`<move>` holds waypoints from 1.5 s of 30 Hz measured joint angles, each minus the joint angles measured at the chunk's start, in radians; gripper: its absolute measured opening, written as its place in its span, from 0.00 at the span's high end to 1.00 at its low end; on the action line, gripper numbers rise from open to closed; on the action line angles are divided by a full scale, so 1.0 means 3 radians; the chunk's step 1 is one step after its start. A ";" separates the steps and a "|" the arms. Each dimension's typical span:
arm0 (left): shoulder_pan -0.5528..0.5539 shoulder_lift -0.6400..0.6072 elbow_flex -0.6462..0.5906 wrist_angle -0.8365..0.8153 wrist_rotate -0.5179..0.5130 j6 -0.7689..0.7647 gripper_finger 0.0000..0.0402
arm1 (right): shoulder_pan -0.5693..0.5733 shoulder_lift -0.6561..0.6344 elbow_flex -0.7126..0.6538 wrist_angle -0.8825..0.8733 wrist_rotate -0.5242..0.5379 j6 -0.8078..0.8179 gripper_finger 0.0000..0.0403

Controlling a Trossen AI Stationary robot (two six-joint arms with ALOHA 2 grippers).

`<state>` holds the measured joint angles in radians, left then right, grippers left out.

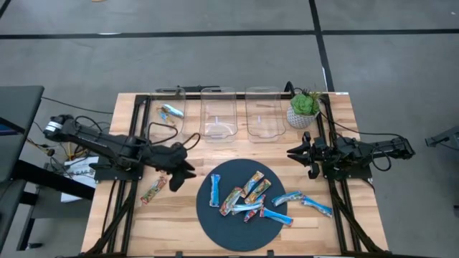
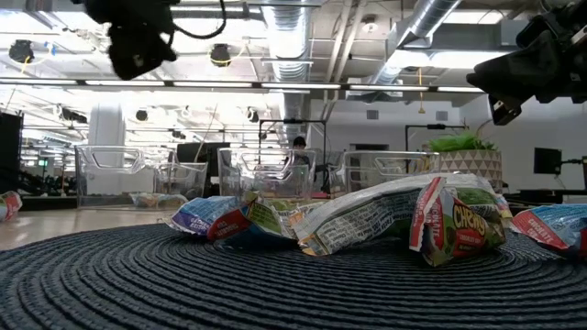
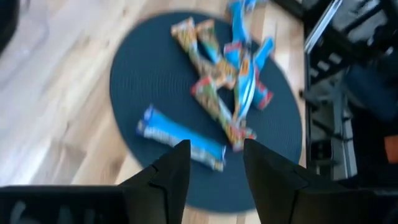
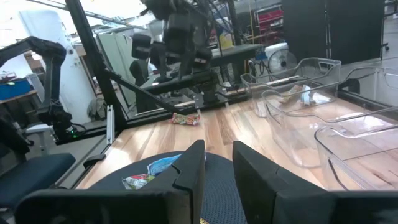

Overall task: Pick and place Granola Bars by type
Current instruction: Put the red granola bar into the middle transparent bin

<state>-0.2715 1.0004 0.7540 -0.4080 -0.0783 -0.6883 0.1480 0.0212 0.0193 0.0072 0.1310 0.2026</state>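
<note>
Three clear bins, one round mat, one potted plant, about ten granola bars.

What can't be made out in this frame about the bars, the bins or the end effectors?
- Left bin: a blue bar lies inside; whether more lie there is too small to tell in the high view.
- Pile on the round mat: bars overlap, so an exact count by type is hidden; the left wrist view is blurred.
- Left end effector: its dark fingers merge in the high view.
- Right end effector: cut off by the low view's edge.
</note>
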 joint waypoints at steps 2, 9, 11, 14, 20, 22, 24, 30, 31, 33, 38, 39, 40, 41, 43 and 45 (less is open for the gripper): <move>-0.0076 0.0000 0.0000 -0.0130 -0.0003 -0.0101 0.65 | 0.0000 0.0000 0.0000 0.0000 0.0000 0.0001 0.81; -0.0221 0.0000 0.0000 -0.0376 -0.0002 -0.0285 0.65 | 0.0000 0.0000 0.0000 0.0000 0.0000 0.0000 0.81; -0.0221 0.0000 0.0000 -0.0389 -0.0003 -0.0285 0.65 | -0.0001 0.0000 0.0000 -0.0001 0.0000 0.0001 0.81; -0.0219 0.0000 0.0000 -0.0395 -0.0007 -0.0286 0.65 | -0.0001 0.0000 0.0000 0.0001 0.0000 0.0001 0.81; -0.0167 0.0000 0.0003 -0.0696 0.0096 -0.0565 0.65 | -0.0001 0.0000 0.0000 0.0001 0.0000 0.0001 0.81; -0.0140 0.0000 0.0003 -0.0901 0.0171 -0.0766 0.65 | 0.0001 0.0000 0.0000 0.0000 0.0000 0.0001 0.81; -0.0136 0.0000 0.0003 -0.1082 0.0246 -0.0993 0.65 | 0.0001 0.0000 0.0000 0.0000 0.0000 0.0000 0.81; -0.0149 0.0000 0.0003 -0.1641 0.0514 -0.1863 0.65 | -0.0001 0.0000 0.0000 -0.0001 0.0000 -0.0001 0.81; -0.0161 0.0001 0.0003 -0.1730 0.0549 -0.1991 0.65 | -0.0001 0.0000 0.0000 -0.0001 0.0000 0.0000 0.81; -0.0188 0.0001 0.0003 -0.1893 0.0629 -0.2174 0.65 | -0.0001 0.0000 0.0000 0.0000 0.0000 0.0001 0.81; -0.0240 0.0001 0.0003 -0.2305 0.0838 -0.2401 0.65 | 0.0000 0.0000 0.0000 -0.0001 0.0000 0.0000 0.81; -0.0248 0.0001 0.0003 -0.2371 0.0880 -0.2422 0.65 | 0.0000 0.0000 0.0000 -0.0001 0.0000 0.0001 0.81; -0.0256 0.0001 0.0003 -0.2422 0.0910 -0.2437 0.65 | -0.0001 0.0000 0.0000 -0.0001 0.0000 0.0001 0.81; -0.0260 0.0001 0.0003 -0.2458 0.0936 -0.2445 0.65 | 0.0001 0.0000 0.0000 -0.0001 0.0000 0.0001 0.81; -0.0271 0.0001 0.0003 -0.2477 0.0944 -0.2450 0.65 | 0.0000 0.0000 0.0000 0.0000 0.0000 0.0000 0.81; -0.0277 0.0001 0.0003 -0.2484 0.0942 -0.2449 0.65 | 0.0000 0.0000 0.0000 0.0001 0.0000 0.0000 0.81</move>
<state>-0.3546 1.0008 0.7547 -1.1531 0.2041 -1.4230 0.1480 0.0212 0.0193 0.0074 0.1310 0.2025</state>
